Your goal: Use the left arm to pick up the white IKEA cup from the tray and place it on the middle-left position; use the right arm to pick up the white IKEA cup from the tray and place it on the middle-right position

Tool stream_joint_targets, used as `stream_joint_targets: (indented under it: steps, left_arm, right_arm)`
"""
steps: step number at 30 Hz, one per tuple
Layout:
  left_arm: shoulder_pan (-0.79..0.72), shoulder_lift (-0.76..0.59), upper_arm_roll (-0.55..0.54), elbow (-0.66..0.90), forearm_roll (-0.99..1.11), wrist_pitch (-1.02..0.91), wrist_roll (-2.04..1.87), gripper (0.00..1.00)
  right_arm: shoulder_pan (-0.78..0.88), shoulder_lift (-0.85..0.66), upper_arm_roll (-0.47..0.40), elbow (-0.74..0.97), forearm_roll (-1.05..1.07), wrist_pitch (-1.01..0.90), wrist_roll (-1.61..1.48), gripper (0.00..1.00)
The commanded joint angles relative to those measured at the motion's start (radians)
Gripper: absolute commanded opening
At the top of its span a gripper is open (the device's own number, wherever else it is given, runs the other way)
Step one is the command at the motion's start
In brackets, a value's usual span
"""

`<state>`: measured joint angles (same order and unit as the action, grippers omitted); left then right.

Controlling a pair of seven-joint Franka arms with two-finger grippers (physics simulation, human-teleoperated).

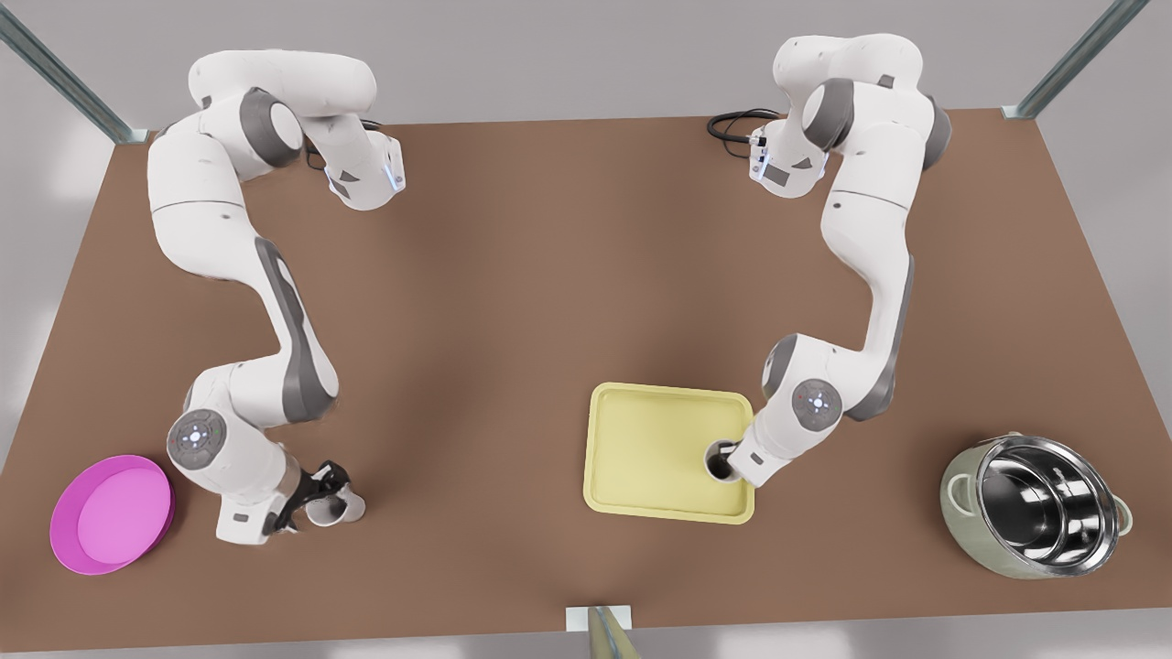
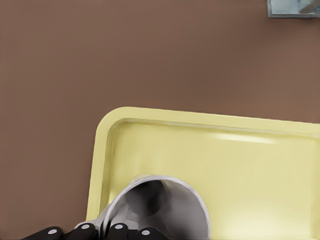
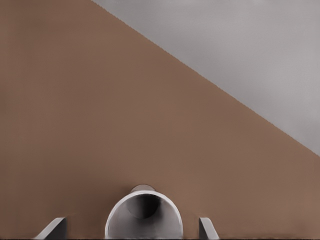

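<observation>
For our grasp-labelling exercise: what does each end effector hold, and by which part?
Left end effector: the white cup on the tray, pinched at its rim. Right end effector: nothing; open around the second cup.

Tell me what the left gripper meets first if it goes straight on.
The white cup in the tray, right at the left gripper; probably the tray's floor behind it. The right gripper is open around another cup.

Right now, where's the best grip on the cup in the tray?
Pinch the wall at the rim, from above: the cup stands upright, mouth open, close to the tray corner. The left gripper is there; the right gripper is at another cup.
</observation>
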<state>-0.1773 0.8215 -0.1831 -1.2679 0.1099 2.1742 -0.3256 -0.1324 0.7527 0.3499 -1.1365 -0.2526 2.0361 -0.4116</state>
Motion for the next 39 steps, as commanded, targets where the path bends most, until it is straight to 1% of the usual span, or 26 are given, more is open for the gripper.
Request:
stream_joint_targets:
  steps: [1, 2, 3, 4, 5, 6, 7, 8, 13, 20, 21, 22, 23, 29, 30, 31, 32, 33, 34, 35, 36, 37, 38, 39]
  left_arm:
    - [0.009, -0.013, 0.001, 0.054, -0.018, -0.166, -0.02, 0.14]
    - [0.028, -0.033, -0.001, 0.058, -0.019, -0.192, -0.015, 0.14]
    - [0.041, -0.048, 0.002, 0.058, -0.018, -0.22, 0.007, 0.14]
    - [0.071, -0.064, 0.008, 0.058, -0.016, -0.238, 0.034, 0.14]
    - [0.134, -0.073, 0.011, 0.058, -0.013, -0.238, 0.114, 0.14]
    - [0.182, -0.071, 0.011, 0.056, -0.009, -0.237, 0.177, 0.14]
    - [0.237, -0.07, 0.013, 0.056, -0.009, -0.234, 0.279, 0.14]
    - [0.245, -0.061, 0.017, 0.056, -0.009, -0.228, 0.293, 0.14]
    - [0.239, 0.011, 0.024, 0.051, -0.013, -0.099, 0.28, 0.14]
    - [0.237, 0.05, 0.025, 0.048, -0.003, 0.012, 0.287, 0.16]
    - [0.237, 0.051, 0.025, 0.044, -0.003, 0.016, 0.286, 0.19]
    - [0.237, 0.053, 0.025, 0.044, -0.003, 0.018, 0.287, 0.33]
    - [0.237, 0.053, 0.024, 0.044, -0.003, 0.019, 0.29, 1.0]
    - [0.236, 0.047, 0.024, 0.044, 0.001, 0.012, 0.295, 1.0]
    - [0.239, 0.022, 0.021, 0.045, 0.074, -0.045, 0.306, 1.0]
    - [0.231, -0.016, 0.014, 0.05, 0.079, -0.134, 0.304, 1.0]
    - [0.213, -0.111, 0.007, 0.05, 0.074, -0.278, 0.304, 1.0]
    - [0.214, -0.18, -0.022, 0.05, 0.073, -0.401, 0.306, 1.0]
    - [0.214, -0.289, -0.052, 0.048, 0.068, -0.56, 0.313, 1.0]
    - [0.214, -0.361, -0.061, 0.042, 0.047, -0.64, 0.307, 1.0]
    - [0.216, -0.441, -0.064, -0.005, 0.036, -0.646, 0.312, 1.0]
    - [0.225, -0.519, -0.062, -0.091, 0.001, -0.602, 0.313, 1.0]
    - [0.228, -0.608, -0.055, -0.226, -0.009, -0.515, 0.313, 1.0]
    - [0.237, -0.621, -0.053, -0.237, -0.009, -0.513, 0.313, 1.0]
  right_arm:
    - [-0.004, -0.111, 0.008, 0.006, 0.016, -0.349, 0.166, 1.0]
    - [0.001, -0.174, 0.011, 0.006, 0.016, -0.454, 0.255, 1.0]
    - [-0.003, -0.225, 0.034, 0.008, 0.015, -0.523, 0.375, 1.0]
    - [-0.012, -0.277, 0.026, 0.008, 0.022, -0.536, 0.372, 1.0]
    - [0.008, -0.366, -0.055, -0.014, 0.087, -0.571, 0.356, 1.0]
    - [0.134, -0.437, -0.228, -0.071, 0.157, -0.57, 0.344, 1.0]
    - [0.151, -0.562, -0.287, -0.276, 0.226, -0.475, 0.326, 1.0]
    - [0.145, -0.607, -0.287, -0.342, 0.227, -0.427, 0.309, 1.0]
    - [0.129, -0.595, -0.289, -0.33, 0.225, -0.436, 0.309, 1.0]
    - [0.132, -0.576, -0.284, -0.328, 0.223, -0.432, 0.303, 1.0]
    - [0.132, -0.576, -0.284, -0.328, 0.223, -0.432, 0.303, 1.0]
    - [0.132, -0.576, -0.284, -0.328, 0.223, -0.43, 0.304, 1.0]
    - [0.132, -0.576, -0.284, -0.328, 0.223, -0.43, 0.303, 1.0]
    - [0.132, -0.575, -0.282, -0.328, 0.22, -0.429, 0.287, 1.0]
    - [0.132, -0.575, -0.282, -0.328, 0.22, -0.429, 0.287, 1.0]
    - [0.132, -0.575, -0.282, -0.328, 0.222, -0.429, 0.287, 1.0]
    - [0.132, -0.575, -0.282, -0.328, 0.22, -0.427, 0.287, 1.0]
    - [0.132, -0.573, -0.282, -0.328, 0.22, -0.429, 0.287, 1.0]
    - [0.132, -0.573, -0.282, -0.328, 0.22, -0.427, 0.281, 1.0]
    - [0.132, -0.573, -0.282, -0.328, 0.22, -0.427, 0.277, 1.0]
    - [0.132, -0.573, -0.282, -0.328, 0.219, -0.427, 0.277, 1.0]
    - [0.132, -0.573, -0.282, -0.327, 0.219, -0.427, 0.277, 1.0]
    - [0.132, -0.573, -0.282, -0.328, 0.219, -0.427, 0.277, 1.0]
    - [0.132, -0.573, -0.282, -0.327, 0.219, -0.427, 0.277, 1.0]
